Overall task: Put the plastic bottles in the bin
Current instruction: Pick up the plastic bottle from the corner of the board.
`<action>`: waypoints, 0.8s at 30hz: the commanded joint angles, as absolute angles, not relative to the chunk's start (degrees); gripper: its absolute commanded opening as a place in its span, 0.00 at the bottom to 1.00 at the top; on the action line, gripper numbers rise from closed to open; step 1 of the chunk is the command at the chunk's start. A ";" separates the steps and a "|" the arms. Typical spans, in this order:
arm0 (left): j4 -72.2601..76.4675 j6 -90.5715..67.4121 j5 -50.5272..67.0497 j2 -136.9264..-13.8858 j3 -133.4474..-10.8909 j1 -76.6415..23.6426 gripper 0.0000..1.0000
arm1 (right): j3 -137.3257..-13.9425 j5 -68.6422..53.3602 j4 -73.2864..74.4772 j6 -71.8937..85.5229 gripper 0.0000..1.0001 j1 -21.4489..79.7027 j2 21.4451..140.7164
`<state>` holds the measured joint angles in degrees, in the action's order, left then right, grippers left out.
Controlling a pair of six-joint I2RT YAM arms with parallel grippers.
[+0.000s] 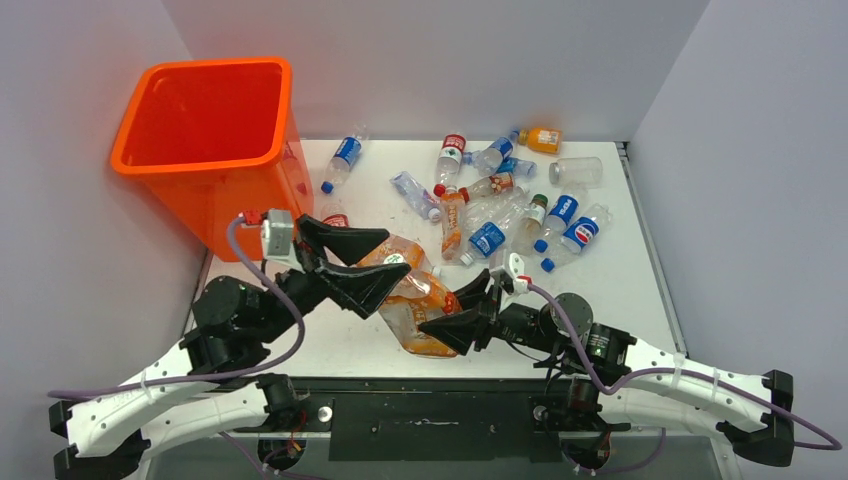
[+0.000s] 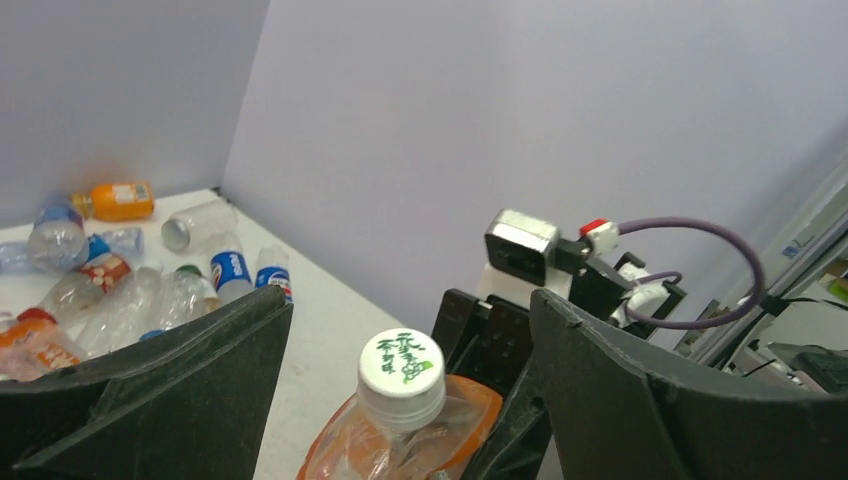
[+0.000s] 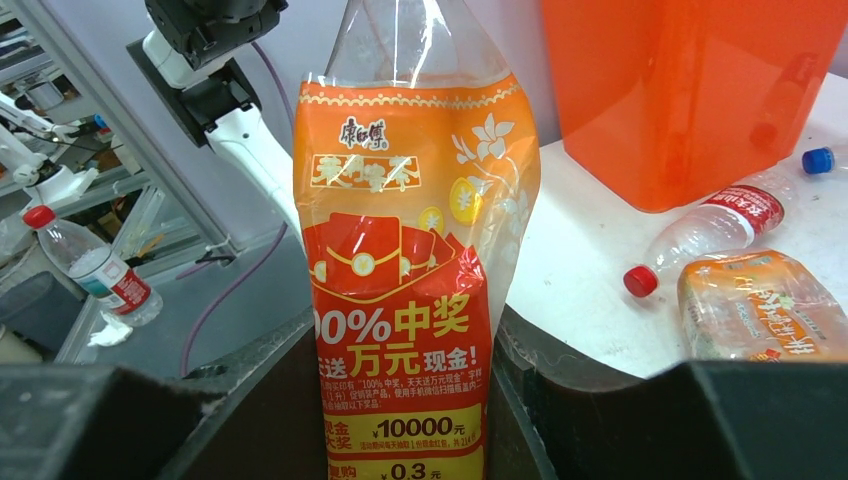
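Top external view is showing me the right fingers point(image 1: 450, 332) clamping an orange-labelled bottle point(image 1: 425, 322) near the front middle of the tabletop point(image 1: 620, 300). The bottle's cap end is pointing toward the left arm. The left fingers point(image 1: 345, 242) are standing wide apart, and the white cap point(image 1: 397, 258) is sitting in the gap between them.

I am seeing that cap point(image 2: 402, 365) in the left wrist view too, printed with green characters, with the crinkled orange wrap below it. The left fingers point(image 2: 150, 400) are flanking it on both sides. I cannot tell whether either one is touching it. The right arm point(image 2: 520, 250) is showing just behind the bottle.

The right wrist view is giving me the orange-labelled bottle point(image 3: 400, 300) filling the middle, with the right fingers point(image 3: 620, 420) pressing on its lower part from both sides. Beyond it, a red-capped bottle point(image 3: 700, 232) and a second orange-wrapped bottle point(image 3: 760, 305) are lying on the tabletop near the foot of the bin point(image 3: 690, 90).

The bin point(image 1: 225, 205) is standing upright at the far left corner, well apart from the held bottle. Most of the plastic bottles point(image 1: 487, 240) are lying in a loose heap at the far middle and right, and a blue-labelled bottle point(image 1: 345, 155) is lying on its own just beside the bin.
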<state>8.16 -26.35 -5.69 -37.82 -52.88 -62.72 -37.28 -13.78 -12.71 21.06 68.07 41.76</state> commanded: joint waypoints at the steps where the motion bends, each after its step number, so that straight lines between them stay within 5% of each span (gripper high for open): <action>1: 4.02 -28.26 -7.16 -39.74 -54.35 -61.85 0.86 | -37.25 -11.02 -15.74 19.48 0.24 68.61 41.45; 8: 2.40 -29.76 -5.88 -38.61 -52.77 -59.89 0.79 | -36.02 -9.50 -16.41 19.58 0.23 68.63 40.95; 10: 2.47 -29.89 -4.18 -38.68 -52.69 -59.01 0.56 | -35.82 -9.36 -16.58 19.54 0.23 68.64 41.19; 12: 2.11 -29.88 -2.93 -39.04 -53.11 -58.52 0.44 | -35.70 -9.32 -16.77 19.60 0.23 68.64 41.38; 14: 1.71 -30.05 -1.78 -39.36 -53.42 -58.24 0.45 | -35.54 -9.04 -16.95 19.64 0.23 68.64 41.37; 19: 1.04 -30.70 1.69 -41.08 -53.94 -58.10 0.72 | -35.66 -8.79 -16.90 19.76 0.23 68.64 41.48; 22: 0.13 -30.77 2.38 -41.99 -54.20 -58.01 0.72 | -35.64 -8.54 -16.88 19.77 0.23 68.66 41.43; 24: 0.09 -30.71 2.73 -42.34 -54.08 -58.01 0.60 | -35.53 -8.36 -16.79 19.78 0.23 68.73 41.31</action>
<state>0.45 -30.55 0.23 -41.69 -52.64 -58.37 -35.55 -9.34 -13.19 20.12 68.31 41.67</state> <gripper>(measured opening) 0.674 0.393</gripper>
